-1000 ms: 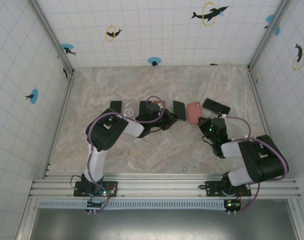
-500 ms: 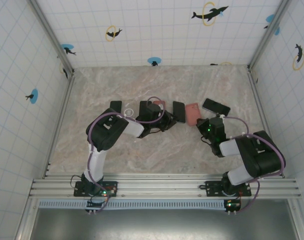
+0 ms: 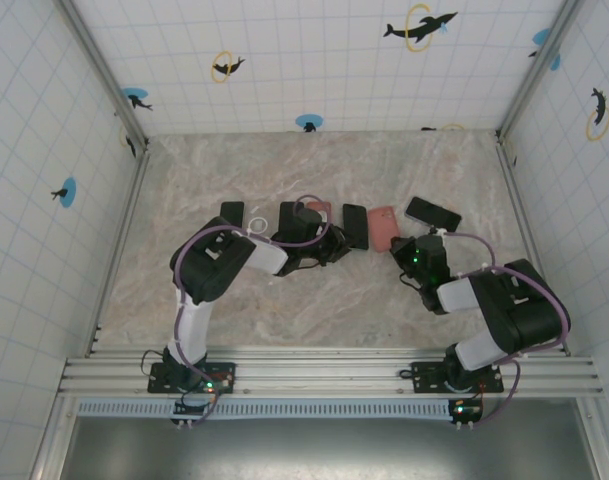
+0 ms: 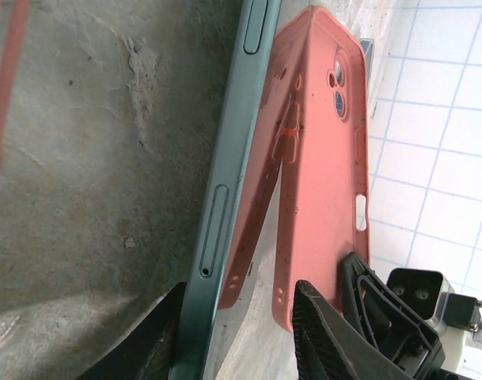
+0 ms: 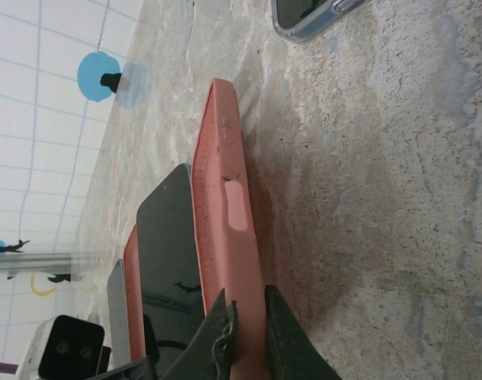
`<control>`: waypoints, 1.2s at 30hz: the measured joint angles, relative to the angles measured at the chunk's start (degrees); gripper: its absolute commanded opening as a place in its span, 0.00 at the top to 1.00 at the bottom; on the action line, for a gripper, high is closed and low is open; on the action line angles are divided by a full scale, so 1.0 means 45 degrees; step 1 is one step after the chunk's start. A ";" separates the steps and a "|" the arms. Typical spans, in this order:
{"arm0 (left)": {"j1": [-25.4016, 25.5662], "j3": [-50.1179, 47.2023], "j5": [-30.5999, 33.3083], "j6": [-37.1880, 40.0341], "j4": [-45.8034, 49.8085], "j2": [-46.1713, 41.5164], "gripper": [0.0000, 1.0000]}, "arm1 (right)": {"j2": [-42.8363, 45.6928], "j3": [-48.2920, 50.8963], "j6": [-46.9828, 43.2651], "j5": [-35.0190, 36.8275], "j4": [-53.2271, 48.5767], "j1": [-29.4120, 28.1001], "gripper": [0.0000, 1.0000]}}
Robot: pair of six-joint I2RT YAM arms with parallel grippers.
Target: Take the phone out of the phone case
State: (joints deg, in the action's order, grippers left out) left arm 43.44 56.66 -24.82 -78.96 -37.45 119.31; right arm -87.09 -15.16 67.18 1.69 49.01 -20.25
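**Q:** Entry one, left gripper (image 4: 237,321). What do you log?

**A:** Fingers (image 4: 324,340) spread, with a gap between them. The phone (image 4: 225,182), dark green and standing on its long edge, sits just beside one finger. The other finger overlaps the near end of the phone case (image 4: 324,166). You cannot tell from here whether either pad presses.

**Q:** Entry two, right gripper (image 5: 248,309)?

**A:** Fingers (image 5: 284,340) are pinching the rim of the salmon-pink case and holding it up on edge on the marble table (image 5: 383,198).

**Q:** Entry three, phone against case?

**A:** They stand side by side in a narrow V. They are close at the far end, by the camera cut-outs, and apart at the near end. In my judgement the phone is largely free. You cannot tell whether its far corner is caught in the case wall.

**Q:** Entry four, handling notes?

**A:** Treat your right pinch as the anchor: firm, steady, no twisting. Take a sure hold on the phone's edges with your left before you move it, because a phone on edge with loose fingers may topple. Then draw it sideways out of the V, low over the table, far corner last. Stay clear of the second phone (image 5: 312,16) in its clear case, which lies well apart beyond the pink one.
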 measured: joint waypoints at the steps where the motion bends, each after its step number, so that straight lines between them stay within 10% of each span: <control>1: 0.0000 0.0000 0.0010 0.0097 0.0083 -0.0058 0.60 | 0.0000 0.0000 -0.0034 0.0010 -0.0005 -0.0024 0.97; 22: -0.0170 0.0000 0.0340 0.1379 0.1477 -0.0505 0.52 | 0.0257 0.0000 -0.1447 0.0695 -0.0903 -0.0447 0.65; 36: -0.0170 0.0393 0.0437 0.2356 0.2511 -0.0636 0.49 | 0.0257 -0.0413 -0.3147 0.1190 -0.1943 -0.0680 0.61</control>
State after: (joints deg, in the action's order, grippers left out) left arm 42.68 58.43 -22.85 -68.36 -26.15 116.44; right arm -85.93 -17.02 53.01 7.05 40.27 -23.31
